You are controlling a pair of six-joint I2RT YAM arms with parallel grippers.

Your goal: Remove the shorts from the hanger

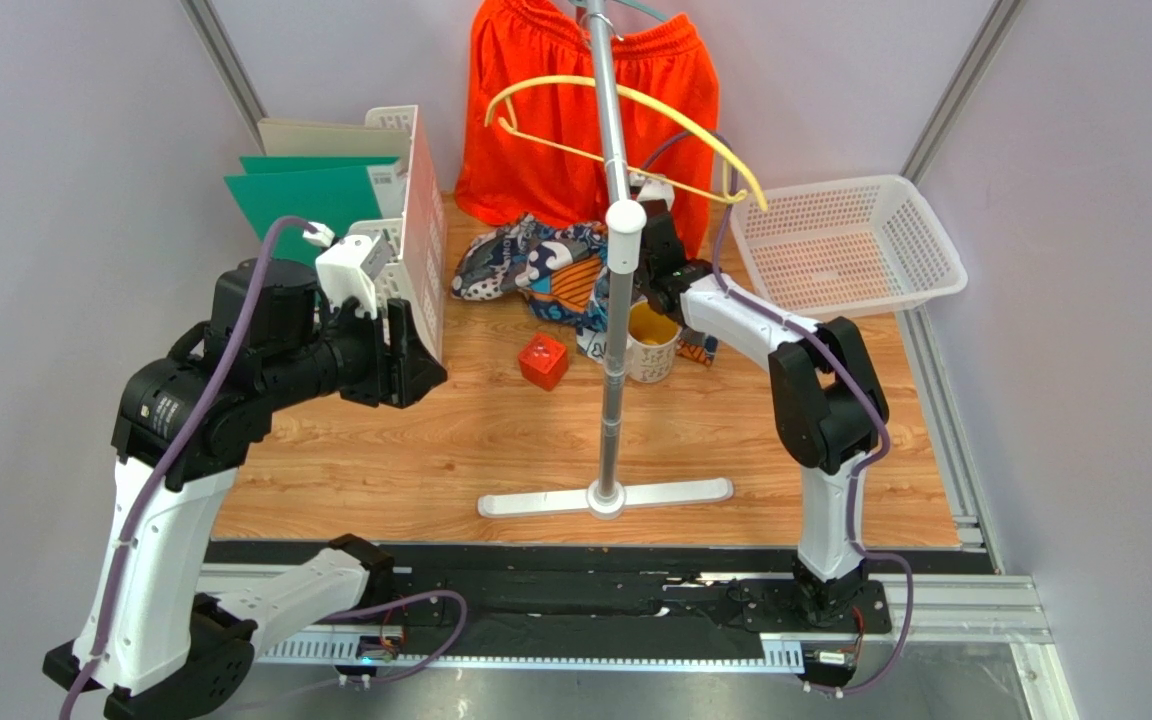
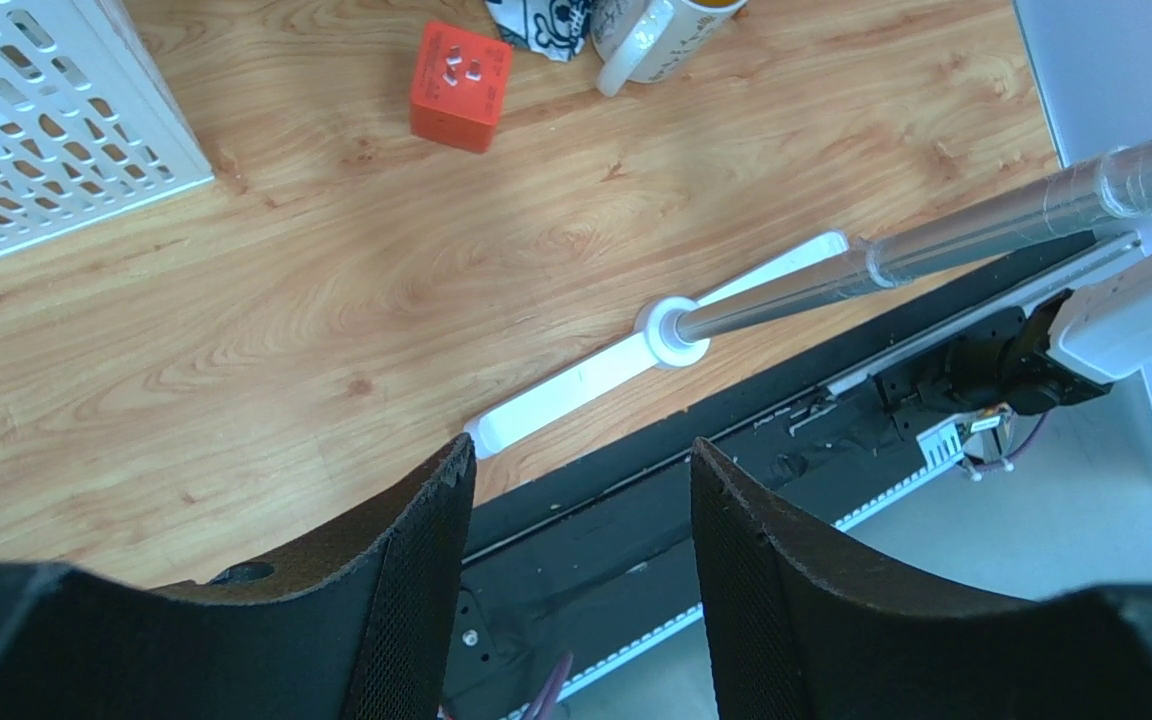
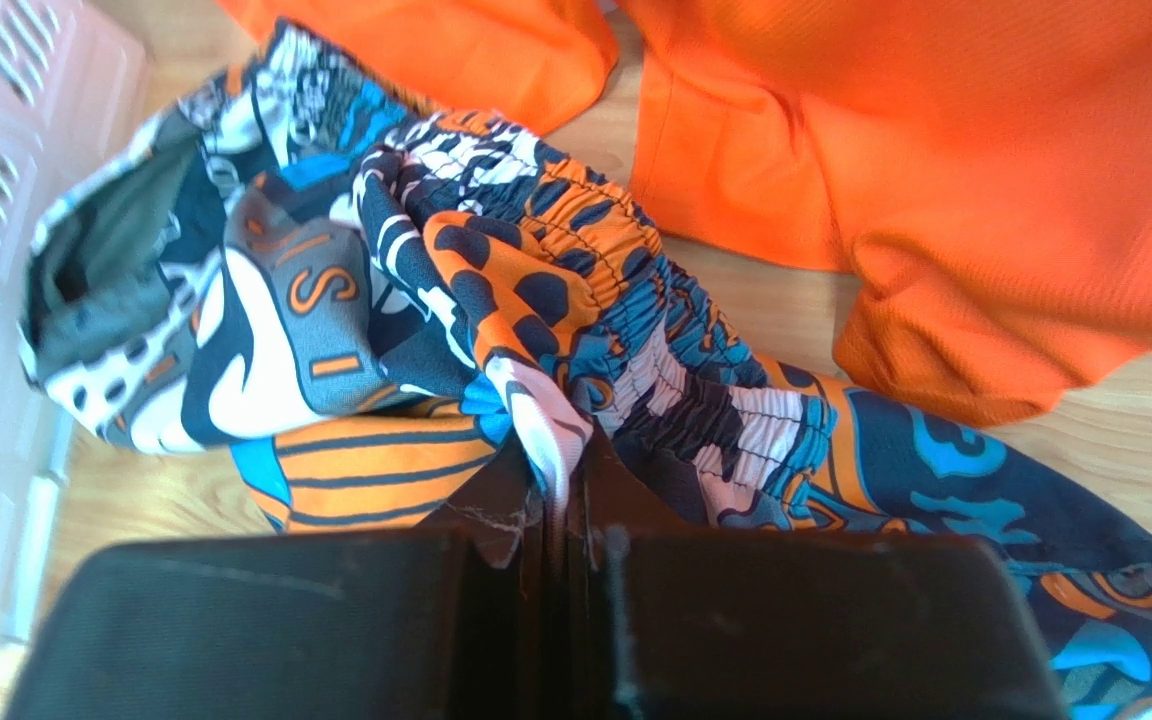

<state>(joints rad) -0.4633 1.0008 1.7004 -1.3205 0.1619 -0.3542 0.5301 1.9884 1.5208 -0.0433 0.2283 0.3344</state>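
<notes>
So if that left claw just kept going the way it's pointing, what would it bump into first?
The left gripper, open and empty, aims down at the stand's white foot and the black rail beside it. It would likely meet one of those first; depth is hard to judge.

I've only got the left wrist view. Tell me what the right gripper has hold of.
Observer: The right gripper is shut on a fold of the printed shorts.
Operator: Say where that pair lies.
Observer: Heaped on the table, at the foot of the orange shorts.
Operator: Report on the hanger.
Observer: The yellow hanger is bare, in front of the orange pair.
</notes>
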